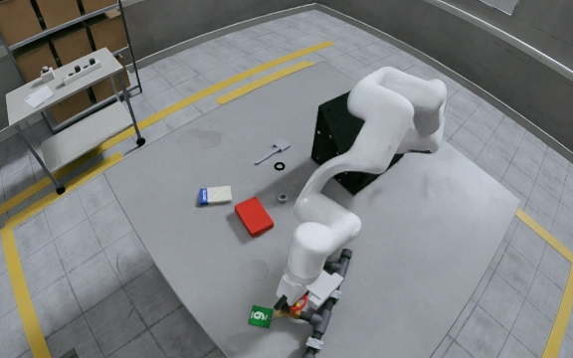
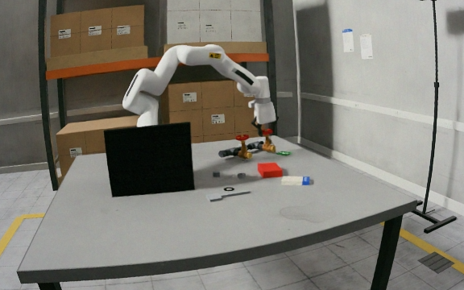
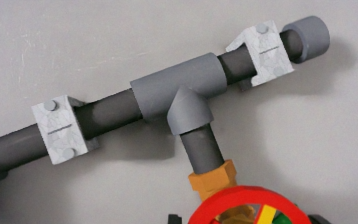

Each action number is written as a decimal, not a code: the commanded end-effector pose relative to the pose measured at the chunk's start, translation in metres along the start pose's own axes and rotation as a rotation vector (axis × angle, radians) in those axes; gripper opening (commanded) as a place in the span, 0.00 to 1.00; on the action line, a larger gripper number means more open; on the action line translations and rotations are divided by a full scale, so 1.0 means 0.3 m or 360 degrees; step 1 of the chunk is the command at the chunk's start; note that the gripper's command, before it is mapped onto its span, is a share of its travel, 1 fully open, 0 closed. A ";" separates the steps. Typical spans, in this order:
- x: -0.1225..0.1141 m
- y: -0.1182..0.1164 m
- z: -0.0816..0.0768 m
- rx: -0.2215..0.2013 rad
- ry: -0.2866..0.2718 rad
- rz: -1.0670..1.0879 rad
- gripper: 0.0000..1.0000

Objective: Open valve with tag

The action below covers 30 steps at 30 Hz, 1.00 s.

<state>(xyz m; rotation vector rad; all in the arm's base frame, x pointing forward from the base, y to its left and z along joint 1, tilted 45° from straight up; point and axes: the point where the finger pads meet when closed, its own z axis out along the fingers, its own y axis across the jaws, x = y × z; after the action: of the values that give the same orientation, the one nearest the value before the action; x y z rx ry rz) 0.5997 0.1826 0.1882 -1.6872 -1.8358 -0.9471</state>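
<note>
A grey pipe manifold (image 1: 322,320) (image 2: 229,152) (image 3: 177,87) lies at the table's edge with two brass valves, each with a red handwheel. A green tag (image 1: 261,316) (image 2: 283,153) marked 6 lies beside the end valve. My gripper (image 1: 290,302) (image 2: 267,131) (image 3: 245,219) points straight down and is shut on that valve's handwheel (image 1: 298,306) (image 2: 267,131) (image 3: 247,206). In the wrist view only the wheel's top arc and its brass body (image 3: 213,179) show. The other valve (image 2: 242,138) stands free to the left; in the top view my arm hides it.
A black box (image 1: 338,134) (image 2: 149,159) stands by the arm's base. A red block (image 1: 254,216) (image 2: 269,169), a white and blue box (image 1: 215,195) (image 2: 295,180), a grey flat tool (image 1: 273,151) (image 2: 227,195), a black ring (image 1: 280,165) (image 2: 225,189) and a small grey nut (image 1: 283,195) (image 2: 241,175) lie mid-table.
</note>
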 end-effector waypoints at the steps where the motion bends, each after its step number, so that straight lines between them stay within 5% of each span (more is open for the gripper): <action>1: 0.000 0.005 -0.005 -0.0006 -0.0001 0.0000 0.00; 30: 0.000 0.005 -0.005 -0.0006 -0.0001 -0.0222 0.00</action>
<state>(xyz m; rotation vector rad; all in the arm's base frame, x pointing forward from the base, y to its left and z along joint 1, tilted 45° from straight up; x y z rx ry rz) 0.5998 0.1827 0.1882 -1.6184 -1.9242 -0.9823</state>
